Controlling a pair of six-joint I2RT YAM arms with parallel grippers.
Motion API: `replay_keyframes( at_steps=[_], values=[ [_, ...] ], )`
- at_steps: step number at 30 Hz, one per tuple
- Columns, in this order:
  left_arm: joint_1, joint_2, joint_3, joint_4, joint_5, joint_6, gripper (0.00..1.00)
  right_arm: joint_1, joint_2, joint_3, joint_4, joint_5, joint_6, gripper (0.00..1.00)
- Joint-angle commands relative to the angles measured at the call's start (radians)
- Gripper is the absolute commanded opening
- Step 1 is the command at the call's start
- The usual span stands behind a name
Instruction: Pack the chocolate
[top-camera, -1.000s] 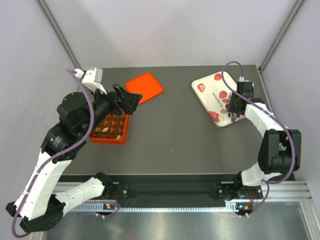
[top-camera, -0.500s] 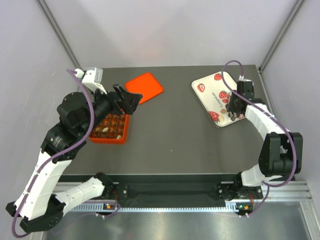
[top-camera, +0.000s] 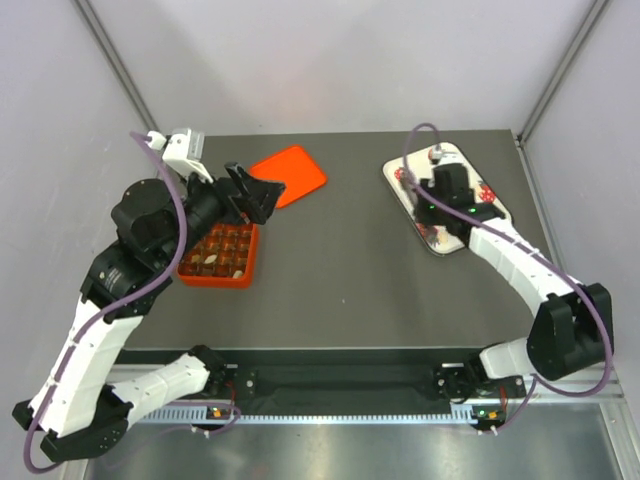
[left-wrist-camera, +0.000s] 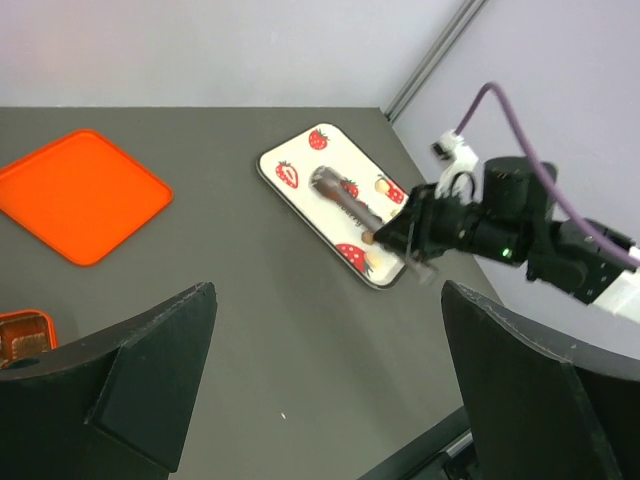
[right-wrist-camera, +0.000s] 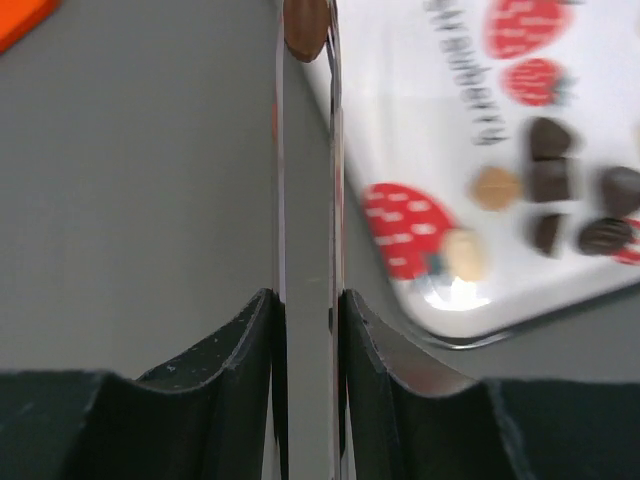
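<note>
So the right hand (right-wrist-camera: 306, 42) is pinching one brown chocolate piece (right-wrist-camera: 305, 28) right at the tips of its long thin fingers. The fingers are pressed almost together, with only the candy between them. In the wrist view it hangs over the left edge of the strawberry tray (right-wrist-camera: 400, 125). The rest of the chocolates (right-wrist-camera: 548, 180) sit loose on the tray off to its right, mostly dark with a couple of pale ones.

What matters now is where the piece has to go. The orange box (top-camera: 213, 281) is way over on the left side of the counter (top-camera: 340, 270), well apart from the tray, with a lot of bare counter in between. From the right hand the box lies left and a bit nearer. That makes the coming move basically a long sideways carry, not a reach forward.

The left hand (top-camera: 255, 197) is much closer to the box. It hovers high above the box's far right corner with its fingers spread wide, holding nothing. The lid (top-camera: 292, 172) lies flat just beyond it, so the box top is open.

Some compartments look filled already, though which ones are free is too small to tell from above. Probably the fiddly bit is lining those skinny fingertips up over one small square without bumping the left arm parked there.
</note>
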Motion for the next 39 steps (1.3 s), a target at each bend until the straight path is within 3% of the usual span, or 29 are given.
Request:
replay_keyframes(
  at_steps=[1,8,18,27,39],
  values=[
    [0.003,-0.003,0.064,0.046,-0.011,0.026,0.99,0.170,-0.026,0.049,0.091,-0.004,0.069,0.25],
    [0.003,-0.009,0.115,0.033,-0.013,0.028,0.99,0.498,0.130,0.150,0.209,0.001,0.158,0.26],
    [0.003,-0.038,0.136,0.029,-0.028,0.037,0.99,0.766,0.395,0.374,0.309,-0.019,0.146,0.26],
    [0.003,-0.061,0.128,0.016,-0.050,0.049,0.99,0.889,0.523,0.492,0.319,-0.029,0.095,0.27],
    [0.003,-0.070,0.115,0.019,-0.057,0.051,0.99,0.919,0.574,0.485,0.286,0.027,0.073,0.31]
  ],
)
